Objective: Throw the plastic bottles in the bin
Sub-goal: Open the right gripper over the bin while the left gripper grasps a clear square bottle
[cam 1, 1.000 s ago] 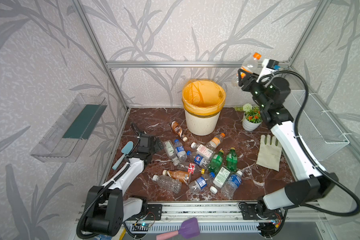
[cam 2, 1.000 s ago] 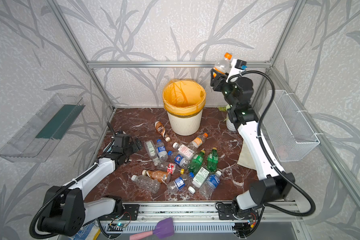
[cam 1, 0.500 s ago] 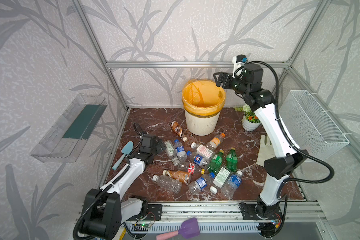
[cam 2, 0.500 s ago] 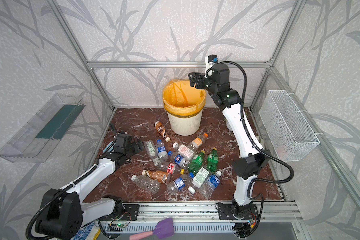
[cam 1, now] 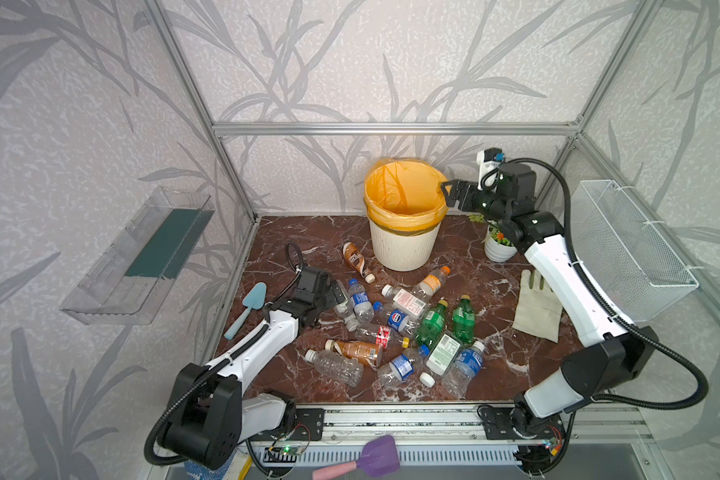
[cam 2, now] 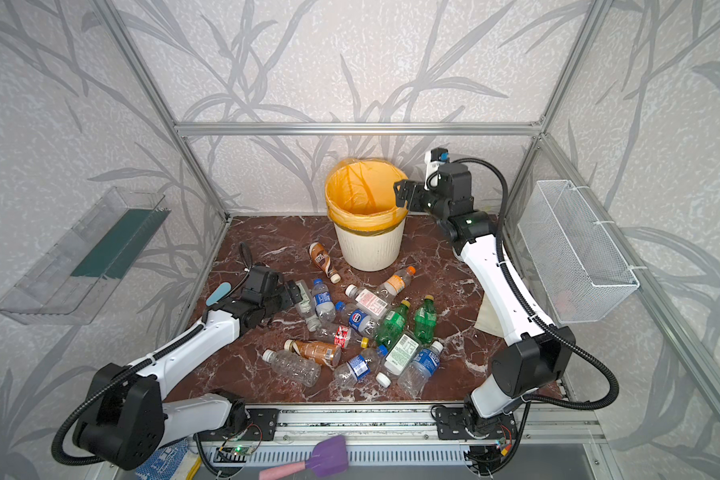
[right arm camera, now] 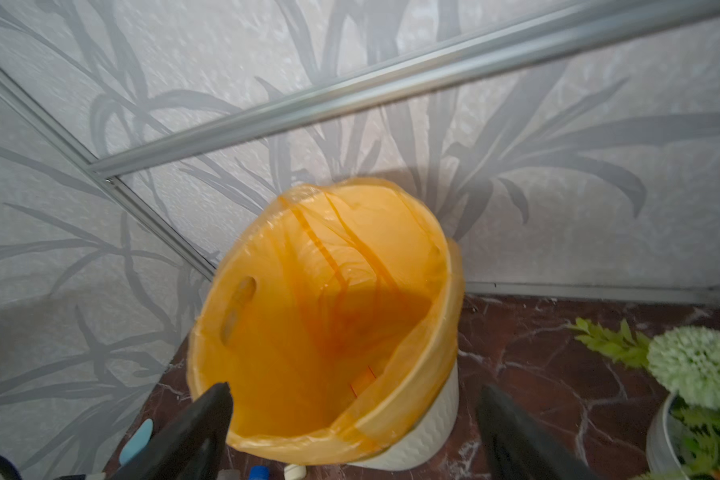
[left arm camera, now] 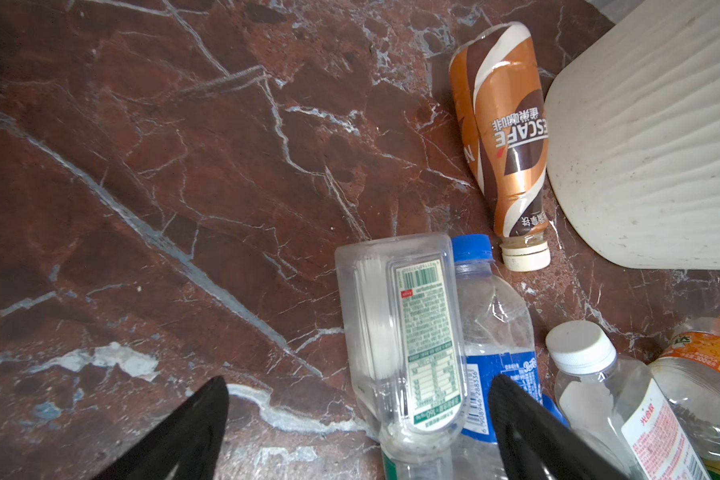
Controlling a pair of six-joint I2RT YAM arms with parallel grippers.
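Your right end effector point(cam 1: 449, 195) hangs at the rim of the bin point(cam 1: 404, 249), on the side towards the flower pot point(cam 1: 497, 252), jaws spread and empty. Your left end effector point(cam 1: 341, 295) sits low over the bench point(cam 1: 283, 249), in front of the bin and to its left in both top views. Its jaws are likewise spread and grip nothing. A flat clear bottle point(left arm camera: 408, 332) with a green-and-white label lies between its fingers point(left arm camera: 184, 428).

Bench surface: red-brown marble with white veins. Enclosure: aluminium frame, walls papered in a grey leaf pattern.

Bin: upright by the back wall, cream ribbed side, orange-yellow liner folded over the rim.

The plastic bottles point(cam 1: 395, 332) lie on their sides in a loose heap in front of the bin. Most are clear and two green bottles point(cam 1: 463, 320) lie among them; caps are blue, white, orange and yellow. One brown coffee bottle point(cam 1: 356, 259) lies just beside the bin's base.
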